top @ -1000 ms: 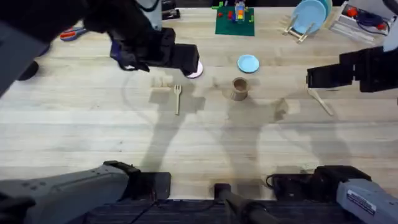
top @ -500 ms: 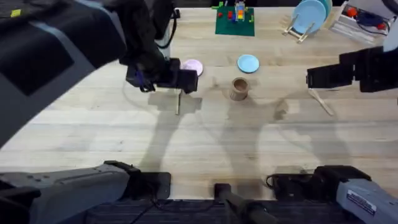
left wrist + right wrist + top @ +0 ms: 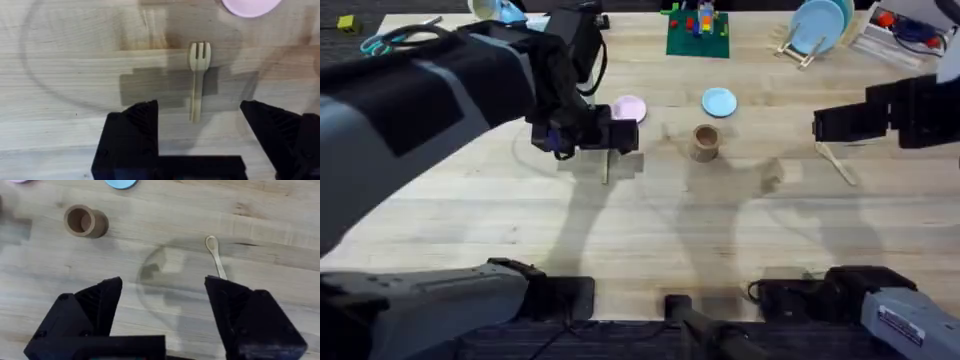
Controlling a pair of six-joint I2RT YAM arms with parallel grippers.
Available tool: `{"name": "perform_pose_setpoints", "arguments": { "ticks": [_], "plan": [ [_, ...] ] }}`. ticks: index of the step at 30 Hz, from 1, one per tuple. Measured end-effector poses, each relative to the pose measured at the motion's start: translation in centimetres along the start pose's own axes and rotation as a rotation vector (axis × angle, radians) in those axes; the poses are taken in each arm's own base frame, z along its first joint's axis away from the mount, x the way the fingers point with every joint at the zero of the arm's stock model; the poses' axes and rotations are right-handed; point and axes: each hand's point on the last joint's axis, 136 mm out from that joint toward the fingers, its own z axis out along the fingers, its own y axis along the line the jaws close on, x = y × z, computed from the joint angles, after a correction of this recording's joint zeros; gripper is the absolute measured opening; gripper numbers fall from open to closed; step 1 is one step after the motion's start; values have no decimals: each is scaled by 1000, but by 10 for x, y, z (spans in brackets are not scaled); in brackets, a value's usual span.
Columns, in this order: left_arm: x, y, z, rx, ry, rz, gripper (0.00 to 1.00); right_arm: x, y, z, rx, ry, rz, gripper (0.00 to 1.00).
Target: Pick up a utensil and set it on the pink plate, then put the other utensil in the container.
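The wooden fork (image 3: 198,75) lies flat on the table with its tines toward the pink plate (image 3: 247,6). My left gripper (image 3: 200,122) hovers open over the fork's handle, one finger on each side and clear of it. From overhead, the left gripper (image 3: 605,140) covers the tined end of the fork (image 3: 606,172), just in front of the pink plate (image 3: 630,108). The spoon-ended utensil (image 3: 216,255) lies to the right of the brown cup (image 3: 85,221). My right gripper (image 3: 162,305) hangs open above the table with nothing in it. Overhead, the right gripper (image 3: 820,125) is near the spoon (image 3: 837,163).
A light-blue plate (image 3: 719,101) sits behind the cup. At the back edge stand a green baseplate with bricks (image 3: 698,32), a rack holding a blue plate (image 3: 815,28) and some clutter at the far right (image 3: 900,30). Scissors (image 3: 385,40) lie at the far left.
My left arm has swung forward and down over the fork, uncovering the pink plate. The right arm has not moved.
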Motion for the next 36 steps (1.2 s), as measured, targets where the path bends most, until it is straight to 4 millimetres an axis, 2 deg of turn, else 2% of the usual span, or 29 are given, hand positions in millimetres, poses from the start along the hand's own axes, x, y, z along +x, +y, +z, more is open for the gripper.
{"name": "perform_pose_setpoints", "arguments": {
  "ticks": [9,15,26,36],
  "plan": [
    [6,3,27,-32,81,-16,995,0,0,0,0,0,0,995],
    [4,3,39,-36,92,-17,995,0,0,0,0,0,0,995],
    [-2,-4,41,-43,57,10,994,0,0,0,0,0,0,993],
    [0,-11,45,-69,59,51,995,0,0,0,0,0,0,995]
  ]
}}
